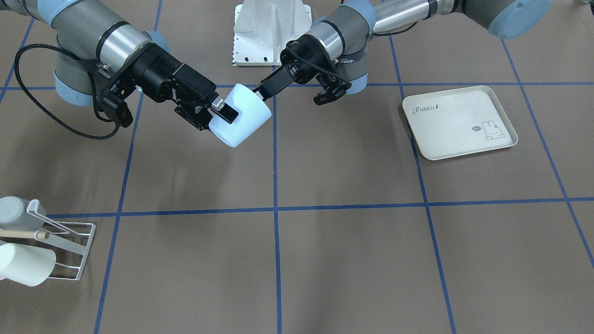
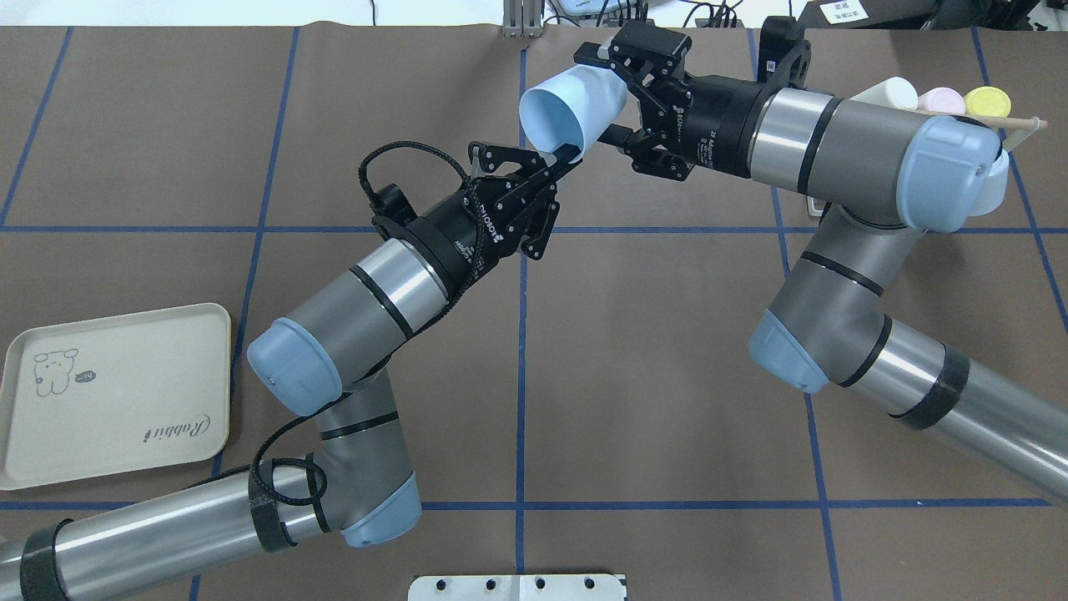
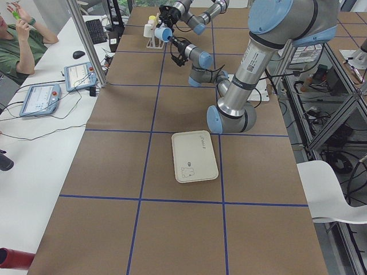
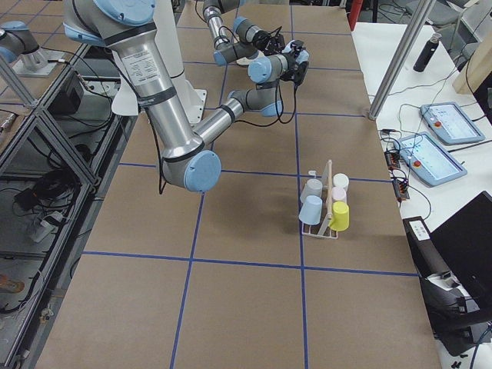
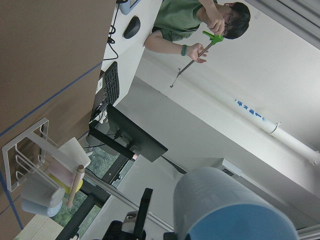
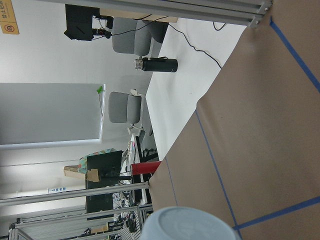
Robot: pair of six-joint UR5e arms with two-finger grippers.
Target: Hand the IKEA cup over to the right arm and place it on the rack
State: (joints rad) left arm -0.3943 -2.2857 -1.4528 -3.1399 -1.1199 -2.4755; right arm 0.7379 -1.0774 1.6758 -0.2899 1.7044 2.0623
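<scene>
The light blue IKEA cup (image 1: 246, 121) hangs on its side in the air over the table's middle, far side from the robot base (image 2: 567, 104). My right gripper (image 1: 218, 121) is open around its body near the base, one finger on each side (image 2: 599, 96). My left gripper (image 1: 261, 93) pinches the cup's rim with its fingertips (image 2: 572, 154). The cup fills the bottom of the left wrist view (image 5: 225, 205) and of the right wrist view (image 6: 185, 222). The white wire rack (image 1: 69, 248) with its wooden dowel (image 4: 329, 192) stands at the table's right end and holds several cups.
A cream rabbit-print tray (image 1: 459, 123) lies flat on my left side (image 2: 108, 392). The rack's dowel end (image 2: 1022, 123) and cup tops show behind my right elbow. An operator (image 3: 17, 43) sits beyond the table's far edge.
</scene>
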